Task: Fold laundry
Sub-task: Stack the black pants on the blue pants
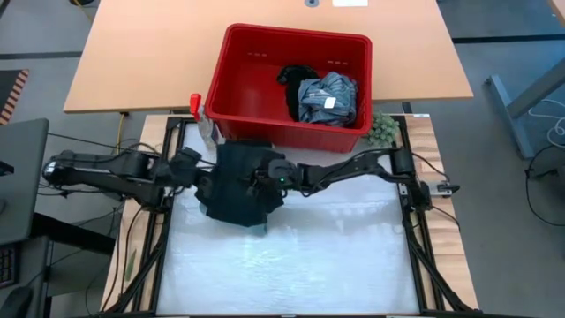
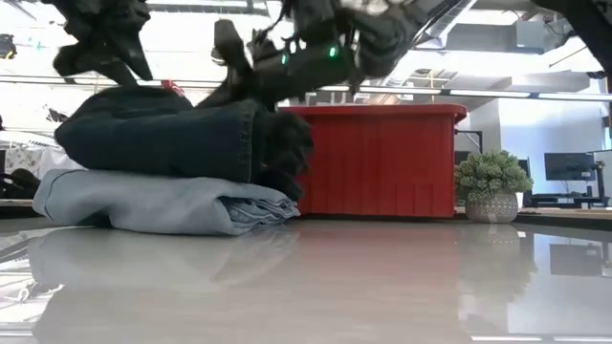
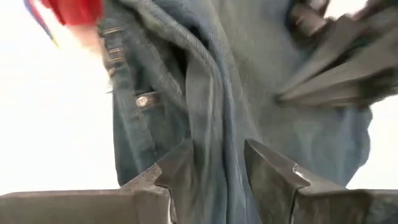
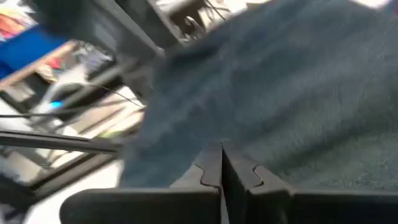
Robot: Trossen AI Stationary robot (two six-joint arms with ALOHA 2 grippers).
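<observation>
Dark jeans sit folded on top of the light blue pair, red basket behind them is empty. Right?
Not quite. The dark jeans do lie folded on the light blue pair, but the red basket is not empty: the high view shows a grey-blue garment and a black one inside it.
</observation>
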